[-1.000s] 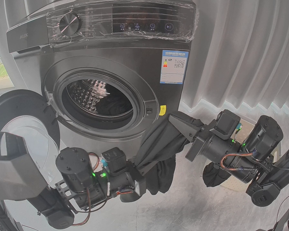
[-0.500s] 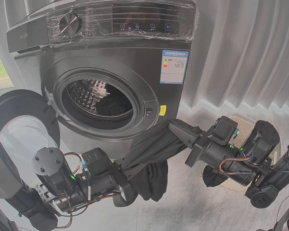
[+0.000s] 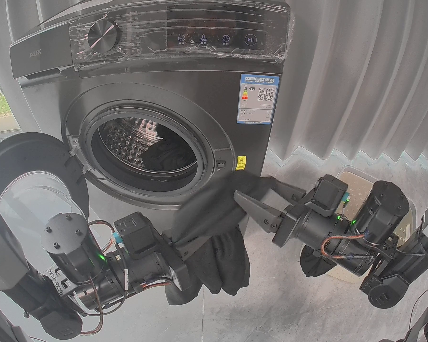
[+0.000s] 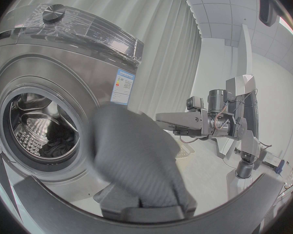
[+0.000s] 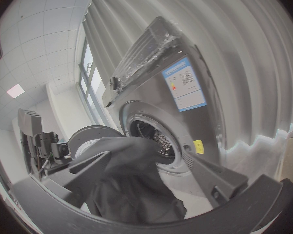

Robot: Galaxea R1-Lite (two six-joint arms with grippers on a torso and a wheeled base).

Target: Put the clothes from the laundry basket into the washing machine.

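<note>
A dark garment [image 3: 218, 243] hangs in front of the washing machine [image 3: 176, 86], below its open drum [image 3: 147, 148]. My left gripper [image 3: 183, 250] is shut on the garment's lower left part; in the left wrist view the garment [image 4: 136, 160] drapes over the gripper [image 4: 143, 208]. My right gripper [image 3: 252, 187] is open beside the garment's upper end, its fingers spread wide. The right wrist view shows the garment [image 5: 133, 182] lying against one finger, with the right gripper [image 5: 149, 155] gaping. Another dark cloth [image 3: 169, 155] lies inside the drum.
The round door [image 3: 28, 176] stands swung open at the left. A beige laundry basket [image 3: 354, 186] sits on the floor at the right behind my right arm, with a dark cloth [image 3: 316, 260] hanging over its edge. Grey curtains [image 3: 366, 72] hang behind.
My right gripper has opened and let go of the garment's upper end. My left arm has pulled back to the left with the garment, which now sags lower.
</note>
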